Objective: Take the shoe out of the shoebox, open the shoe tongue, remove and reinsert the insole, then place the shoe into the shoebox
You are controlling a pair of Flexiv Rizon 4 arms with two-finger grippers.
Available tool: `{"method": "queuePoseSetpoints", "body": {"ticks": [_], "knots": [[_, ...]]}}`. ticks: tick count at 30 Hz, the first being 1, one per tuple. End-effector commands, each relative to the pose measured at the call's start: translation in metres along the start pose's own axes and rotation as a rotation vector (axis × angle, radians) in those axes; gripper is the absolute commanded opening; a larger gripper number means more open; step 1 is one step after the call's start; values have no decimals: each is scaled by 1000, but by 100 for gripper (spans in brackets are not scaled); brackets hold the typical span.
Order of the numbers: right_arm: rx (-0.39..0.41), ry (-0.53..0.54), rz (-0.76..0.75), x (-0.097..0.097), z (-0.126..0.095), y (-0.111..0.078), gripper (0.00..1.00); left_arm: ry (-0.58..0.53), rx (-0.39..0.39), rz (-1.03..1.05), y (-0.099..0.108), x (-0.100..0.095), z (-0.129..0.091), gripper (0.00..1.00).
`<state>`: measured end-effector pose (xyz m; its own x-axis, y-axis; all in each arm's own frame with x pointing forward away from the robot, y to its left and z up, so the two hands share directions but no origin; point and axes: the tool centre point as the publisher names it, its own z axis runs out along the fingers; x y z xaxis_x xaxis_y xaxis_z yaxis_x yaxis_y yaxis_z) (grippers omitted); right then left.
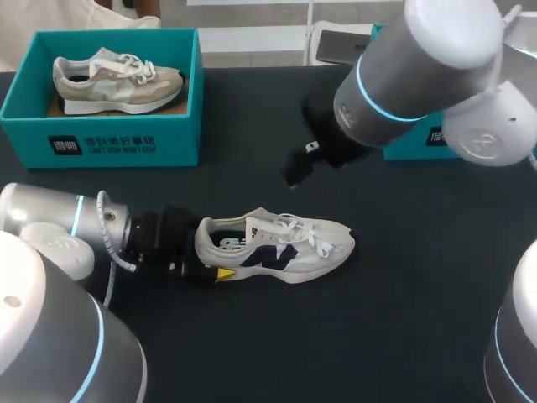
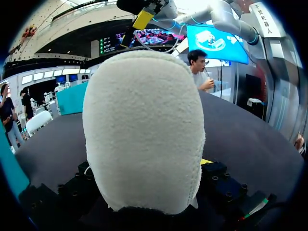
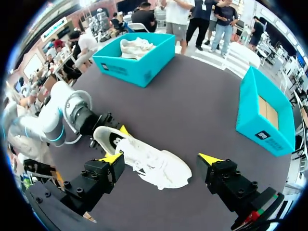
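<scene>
The dark table (image 1: 403, 319) carries 2 teal shoeboxes and 1 loose shoe. The right arm (image 1: 419, 75) comes in from the far right corner and hangs above the table's middle. The left arm (image 1: 59, 222) lies low along the near left side. The left shoebox (image 1: 109, 143) stands at the far left and holds a beige-and-white shoe (image 1: 117, 80). The right shoebox (image 3: 262, 120) stands at the far right, partly hidden behind the right arm in the head view. The white shoe (image 1: 285, 248) with a navy side mark stands upright on the table near its middle, outside both boxes, toe to the right. The left gripper (image 1: 211, 256) clasps its heel, 1 yellow tip on each side. The right gripper (image 3: 161, 161) hovers above the shoe, fingers spread wide and holding nothing.
</scene>
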<state>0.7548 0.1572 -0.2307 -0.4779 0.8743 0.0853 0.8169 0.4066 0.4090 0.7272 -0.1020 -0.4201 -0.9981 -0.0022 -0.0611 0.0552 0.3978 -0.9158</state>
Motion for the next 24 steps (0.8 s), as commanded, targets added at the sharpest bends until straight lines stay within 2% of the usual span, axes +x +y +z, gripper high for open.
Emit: {"method": "queuePoseSetpoints", "body": {"ticks": [1, 14, 15, 20, 24], "knots": [[37, -203, 51, 24, 16, 12, 100, 0, -1, 0, 2, 1, 2, 0], [37, -203, 51, 24, 16, 12, 100, 0, -1, 0, 2, 1, 2, 0], [28, -226, 108, 26, 18, 13, 100, 0, -1, 0, 2, 1, 2, 0], [150, -259, 273, 46, 34, 12, 100, 0, -1, 0, 2, 1, 2, 0], [184, -311, 364, 61, 42, 8, 100, 0, -1, 0, 2, 1, 2, 0]]}}
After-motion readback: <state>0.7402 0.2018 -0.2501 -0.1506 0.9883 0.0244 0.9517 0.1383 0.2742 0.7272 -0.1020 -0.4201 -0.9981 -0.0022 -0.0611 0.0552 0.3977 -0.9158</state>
